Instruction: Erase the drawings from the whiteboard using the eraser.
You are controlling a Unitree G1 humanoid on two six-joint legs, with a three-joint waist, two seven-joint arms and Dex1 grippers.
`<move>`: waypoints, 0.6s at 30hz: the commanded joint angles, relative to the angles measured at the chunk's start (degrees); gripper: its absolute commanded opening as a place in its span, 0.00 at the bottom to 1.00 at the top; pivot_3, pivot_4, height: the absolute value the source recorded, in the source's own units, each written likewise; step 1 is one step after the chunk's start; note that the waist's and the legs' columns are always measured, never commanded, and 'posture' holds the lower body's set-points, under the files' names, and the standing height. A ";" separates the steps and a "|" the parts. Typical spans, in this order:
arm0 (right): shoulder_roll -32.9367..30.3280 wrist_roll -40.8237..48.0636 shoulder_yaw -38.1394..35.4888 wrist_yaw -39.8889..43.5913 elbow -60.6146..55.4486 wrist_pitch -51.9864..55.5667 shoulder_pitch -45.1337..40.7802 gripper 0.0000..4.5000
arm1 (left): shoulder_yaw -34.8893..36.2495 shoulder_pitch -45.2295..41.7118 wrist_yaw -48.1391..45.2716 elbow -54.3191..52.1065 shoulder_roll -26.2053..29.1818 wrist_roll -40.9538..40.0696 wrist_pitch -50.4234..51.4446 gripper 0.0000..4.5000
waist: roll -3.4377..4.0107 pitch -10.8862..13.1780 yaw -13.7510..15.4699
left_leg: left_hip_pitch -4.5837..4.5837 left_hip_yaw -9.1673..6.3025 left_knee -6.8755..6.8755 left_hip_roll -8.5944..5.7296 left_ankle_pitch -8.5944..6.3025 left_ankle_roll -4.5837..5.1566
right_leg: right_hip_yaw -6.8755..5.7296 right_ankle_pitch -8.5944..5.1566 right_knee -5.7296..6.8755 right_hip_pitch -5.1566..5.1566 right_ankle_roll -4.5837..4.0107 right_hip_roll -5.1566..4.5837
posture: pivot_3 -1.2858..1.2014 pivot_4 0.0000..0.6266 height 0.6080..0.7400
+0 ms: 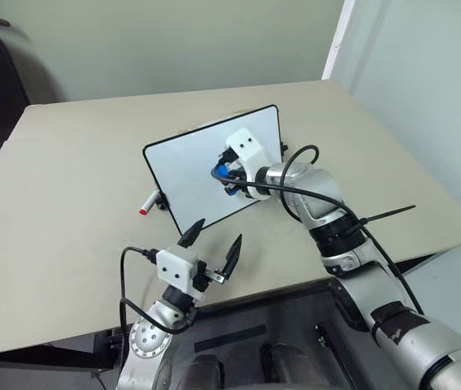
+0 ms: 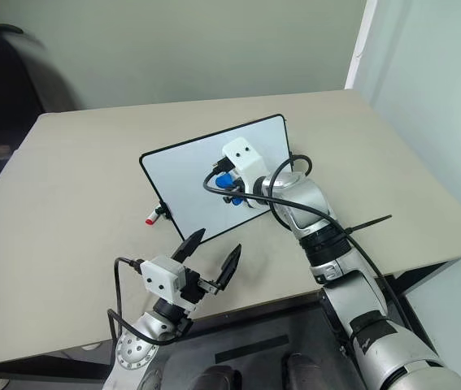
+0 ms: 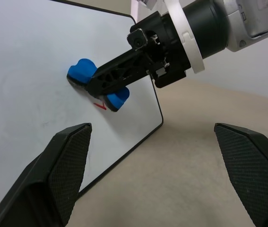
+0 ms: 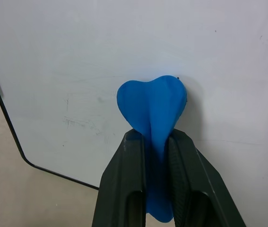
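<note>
Reaching forward and across, the right arm bends at the wrist so its gripper (image 4: 156, 142) angles down onto the whiteboard (image 1: 185, 166), the two black fingers pinching the blue eraser (image 4: 152, 101) so hard that the soft block bulges out past the tips. The eraser is pressed against the board's white face, right of its middle. In the left wrist view a small red mark (image 3: 100, 105), the last of the drawings in sight, peeks out just beside the eraser, touching its edge. The left gripper (image 1: 212, 241) hovers low over the near part of the table (image 1: 67, 187), close to the board, its fingers spread wide and holding nothing.

The board stands tilted on small black feet near the middle of the table, a beige, matte top with a squared far corner. A marker (image 1: 149, 201) with a red cap lies just beside the board's left lower corner. Pale walls stand behind the table, and something dark sits at the far left.

The board has a thin black frame with rounded corners; its face is glossy, with faint grey smears. The gripper fingers are ribbed black plastic, and black cables loop off both wrists.
</note>
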 commanded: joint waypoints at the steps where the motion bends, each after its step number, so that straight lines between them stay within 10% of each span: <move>1: -0.60 -1.41 1.09 -0.92 2.47 -0.53 1.54 0.07 | -0.35 0.20 0.04 -2.89 -0.07 -0.26 -0.39 1.00 | 0.00 -0.03 0.00 | 0.07 -0.01 -0.02 0.01 -0.07 -0.10 | 0.00 0.00 0.01 -0.01 0.00 0.00 | 0.52 0.24 0.99; 18: -1.50 -0.45 -3.14 -0.61 2.36 -3.44 -3.26 0.07 | 0.46 -0.58 -0.30 -2.07 0.06 -0.59 -0.56 1.00 | 0.01 0.18 -0.08 | -0.12 0.02 0.04 0.01 -0.12 -0.28 | 0.00 0.14 0.03 -0.32 -0.08 0.00 | 0.52 0.24 0.99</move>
